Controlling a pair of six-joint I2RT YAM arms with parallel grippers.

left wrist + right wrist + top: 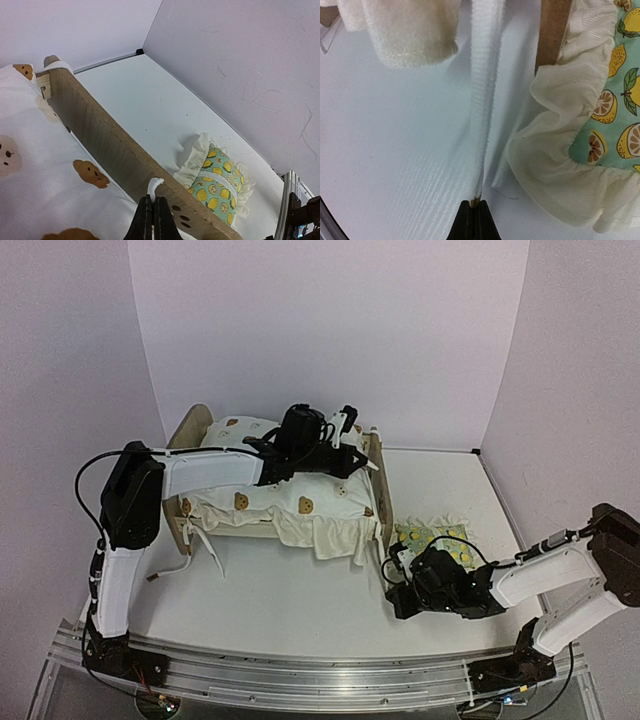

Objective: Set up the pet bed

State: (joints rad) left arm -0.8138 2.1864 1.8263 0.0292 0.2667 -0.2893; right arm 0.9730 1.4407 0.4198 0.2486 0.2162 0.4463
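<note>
Left fingers [144,222] are pinched shut on a short white tie end [154,184], right at the wooden rail of the small light-wood pet bed [192,432]. It stands at the far edge of the bench [280,590], left of centre, with a cream bear-print cushion [290,502] in it. Right fingers [467,225], low on the bench just off the bed's near right corner, clamp the tip of a long white fabric strap [482,100]. A green lemon-print ruffled pillow [440,540] lies just beside them. Open bench runs from the bed to the near edge and toward the far right corner.
</note>
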